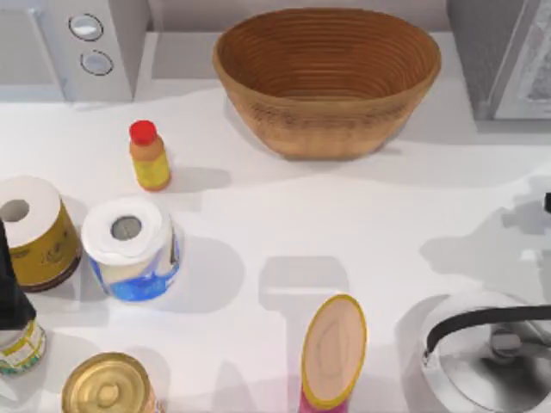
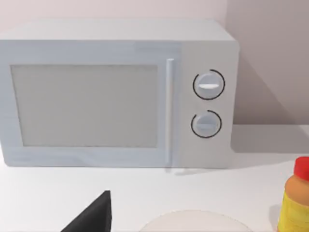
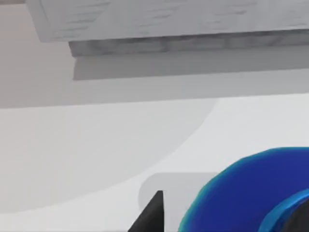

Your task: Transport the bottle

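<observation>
Right wrist view gives you blue bottle close under camera, beside dark fingertip, possibly held; jaw state cannot tell. Top view: basket at table's back.

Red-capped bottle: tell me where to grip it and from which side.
Take the red-capped bottle around its yellow body, just below the cap, probably coming in level from the top view's right. It stands upright and is round, so a grip can close across it. The table there is bare, while the paper roll stands close below it in that view.
</observation>
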